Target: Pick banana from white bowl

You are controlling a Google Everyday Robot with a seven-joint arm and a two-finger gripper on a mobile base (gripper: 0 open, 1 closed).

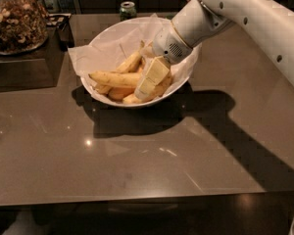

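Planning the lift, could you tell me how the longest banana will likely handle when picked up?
The banana holds its curve, so is probably stiff; other bananas touching it may shift. The gripper is in the white bowl beside it.

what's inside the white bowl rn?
The white bowl holds paper lining, the longest banana atop other bananas, and the gripper down among them. Anything under the gripper is hidden.

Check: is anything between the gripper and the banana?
Nothing visible. The gripper is down in the white bowl, at the right end of the banana. The shorter bananas crowd close around it.
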